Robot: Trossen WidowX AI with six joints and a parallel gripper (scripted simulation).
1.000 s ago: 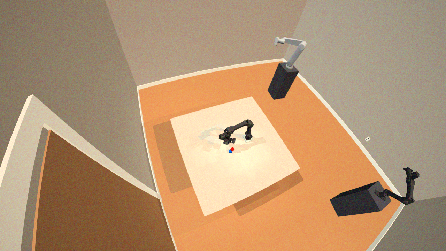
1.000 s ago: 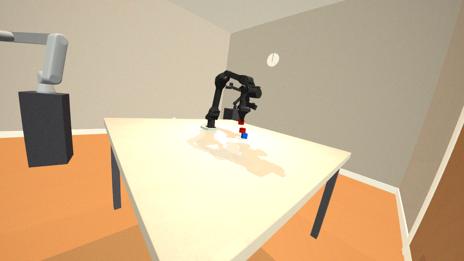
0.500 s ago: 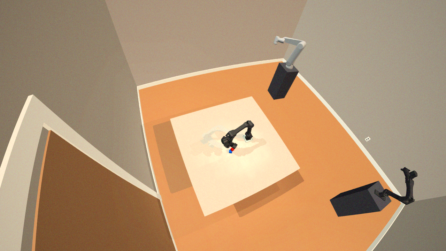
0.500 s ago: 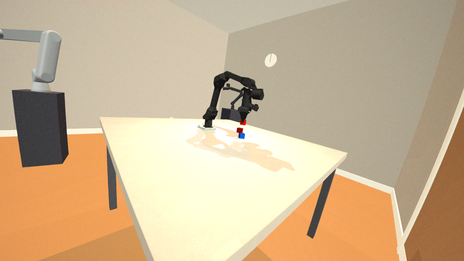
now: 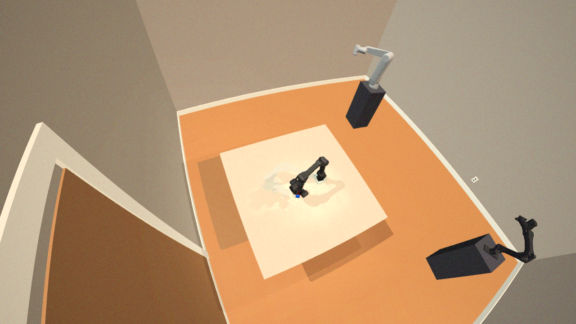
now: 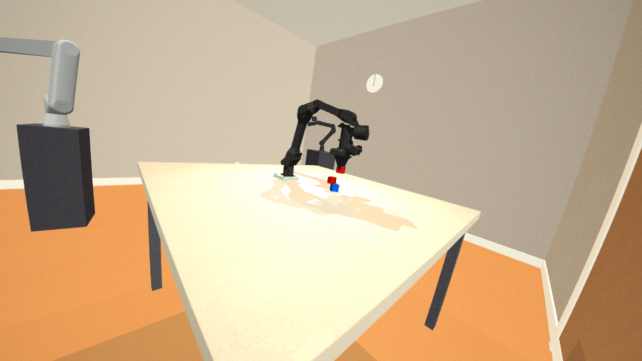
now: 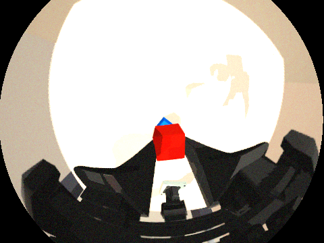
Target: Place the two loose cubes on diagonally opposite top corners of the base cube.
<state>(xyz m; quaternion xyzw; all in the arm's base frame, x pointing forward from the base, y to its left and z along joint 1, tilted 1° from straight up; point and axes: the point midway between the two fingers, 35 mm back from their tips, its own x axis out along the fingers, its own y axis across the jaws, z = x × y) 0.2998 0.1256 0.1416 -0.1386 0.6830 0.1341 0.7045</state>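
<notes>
Pale surface (image 5: 261, 241) (image 6: 269, 269) (image 7: 118, 67) under strong light: final cube aloft

Checked at the tool (image 5: 298, 191) (image 6: 341, 167) (image 7: 169, 143): clenched on the held red cube (image 6: 340, 170) (image 7: 169, 143), clear of the surface and above the blue base cube (image 5: 297, 196) (image 6: 334, 188) (image 7: 164, 122). Noted in the exterior view: capping red cube (image 6: 331, 180) on top of the blue base cube, offset to one side. Hidden in the wrist view – exact seating and remaining gap not verifiable.

Judged to be the approach to the second placement. Recommended: align over the diagonally opposite corner before descending, with center kept inboard of the base edges. Match heading to the base, level the underside, then lower straight down and slowly. Keep a thin gap from the capping red cube – avoid any sideways brush, likely to shove it off its perch. Release only on full contact, opening evenly; check finger clearance first, then withdraw vertically.
</notes>
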